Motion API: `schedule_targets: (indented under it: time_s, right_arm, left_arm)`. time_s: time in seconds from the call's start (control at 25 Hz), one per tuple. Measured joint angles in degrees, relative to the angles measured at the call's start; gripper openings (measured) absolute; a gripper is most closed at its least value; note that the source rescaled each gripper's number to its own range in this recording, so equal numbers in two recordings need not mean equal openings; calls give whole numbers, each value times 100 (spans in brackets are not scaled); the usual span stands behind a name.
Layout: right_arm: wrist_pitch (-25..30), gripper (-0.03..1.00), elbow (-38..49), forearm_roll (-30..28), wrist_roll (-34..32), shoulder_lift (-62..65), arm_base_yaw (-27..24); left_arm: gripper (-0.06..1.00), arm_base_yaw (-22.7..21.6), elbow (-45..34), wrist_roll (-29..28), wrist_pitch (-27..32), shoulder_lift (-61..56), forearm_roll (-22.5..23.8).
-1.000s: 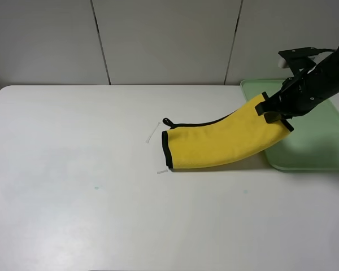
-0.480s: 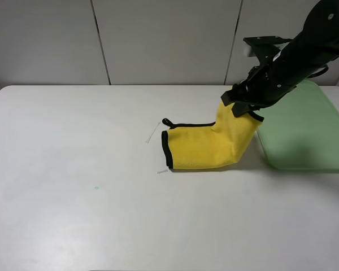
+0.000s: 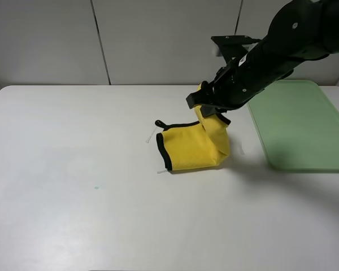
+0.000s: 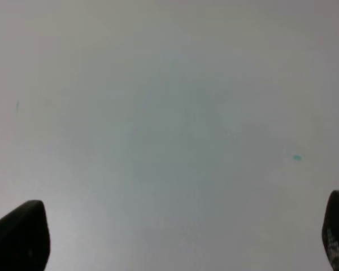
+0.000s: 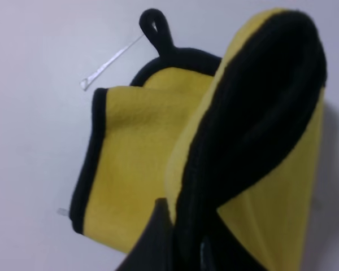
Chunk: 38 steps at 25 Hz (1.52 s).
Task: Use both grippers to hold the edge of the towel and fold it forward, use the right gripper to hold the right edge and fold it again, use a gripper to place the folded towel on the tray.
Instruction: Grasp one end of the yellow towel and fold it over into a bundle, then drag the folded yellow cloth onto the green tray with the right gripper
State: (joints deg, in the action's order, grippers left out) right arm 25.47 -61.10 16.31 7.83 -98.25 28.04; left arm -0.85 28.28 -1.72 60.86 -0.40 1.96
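The yellow towel (image 3: 189, 149) lies folded on the white table, its black-trimmed left end and small loop (image 3: 160, 123) flat on the surface. My right gripper (image 3: 208, 110) is shut on the right edge of the towel (image 5: 254, 113) and holds it raised, curled back over the flat part. In the right wrist view the black trim bulges just above the fingers (image 5: 158, 243), with the yellow towel (image 5: 130, 158) below it. The pale green tray (image 3: 305, 130) sits to the right, apart from the towel. My left gripper (image 4: 178, 240) is open over bare table, holding nothing.
Two small white strips (image 3: 152, 135) (image 3: 161, 171) lie on the table by the towel's left end. A tiny teal speck (image 3: 96, 187) marks the table further left. A pale panelled wall stands behind the table.
My right gripper has swung left, off the tray, carrying the towel's right edge up and back over the rest. The towel is now bunched shorter, and its left end shifted slightly left.
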Motion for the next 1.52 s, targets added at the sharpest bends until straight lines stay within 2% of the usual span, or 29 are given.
schedule_targets:
  time_s: [0.24, 0.72, 0.76, 0.8, 0.84, 0.92, 1.0, 1.08, 1.16, 1.36, 1.52]
  right_arm:
    - [-332, 3, 0, 65, -73, -458, 241]
    - [-899, 4, 0, 179, -88, -960, 389]
    - [-945, 8, 0, 179, -88, -960, 403]
    - [-980, 18, 0, 179, -88, -960, 423]
    - [-1029, 31, 0, 189, -88, -960, 439]
    - [-1097, 71, 0, 249, -88, -966, 445]
    - [-1141, 89, 0, 331, -117, -966, 468]
    - [-1155, 96, 0, 358, -137, -966, 475]
    - [-1155, 99, 0, 376, -152, -966, 475]
    - [-1143, 100, 0, 369, -152, -867, 480]
    - [-1112, 100, 0, 88, -152, -422, 462]
  left_arm:
    - [97, 0, 0, 0, 0, 0, 0]
    - [97, 0, 0, 0, -7, 0, 0]
    - [97, 0, 0, 0, -7, 0, 0]
    - [97, 0, 0, 0, -7, 0, 0]
    - [97, 0, 0, 0, -7, 0, 0]
    - [97, 0, 0, 0, -7, 0, 0]
    - [97, 0, 0, 0, -7, 0, 0]
    - [97, 0, 0, 0, -7, 0, 0]
    - [97, 0, 0, 0, -7, 0, 0]
    - [97, 0, 0, 0, -7, 0, 0]
    - [97, 0, 0, 0, -7, 0, 0]
